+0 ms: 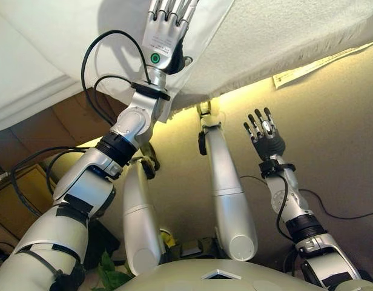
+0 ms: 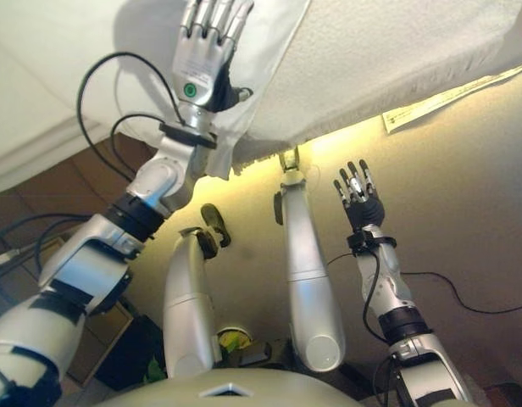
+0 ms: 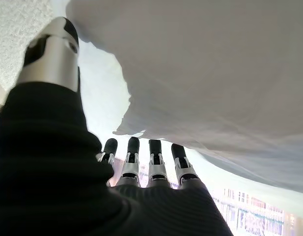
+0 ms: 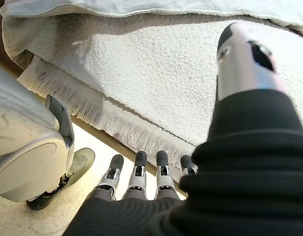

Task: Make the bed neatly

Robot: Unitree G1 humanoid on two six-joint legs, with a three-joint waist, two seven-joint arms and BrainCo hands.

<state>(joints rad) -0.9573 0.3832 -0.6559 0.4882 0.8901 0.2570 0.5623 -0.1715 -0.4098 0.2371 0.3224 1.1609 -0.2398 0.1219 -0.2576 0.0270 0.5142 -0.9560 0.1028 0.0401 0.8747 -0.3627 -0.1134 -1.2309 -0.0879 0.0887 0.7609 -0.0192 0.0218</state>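
Observation:
The bed fills the top of the eye views. A smooth white sheet lies at the left and a textured white blanket with a fringed edge at the right. My left hand reaches onto the bed where a fold of the sheet meets the blanket; its fingers are straight and hold nothing. My right hand is open with its fingers spread. It hovers over the floor just short of the blanket's edge and touches nothing.
A white tag hangs at the blanket's edge on the right. A beige floor lies under my right hand. A brown wooden surface and a wooden cabinet are at the left below the bed.

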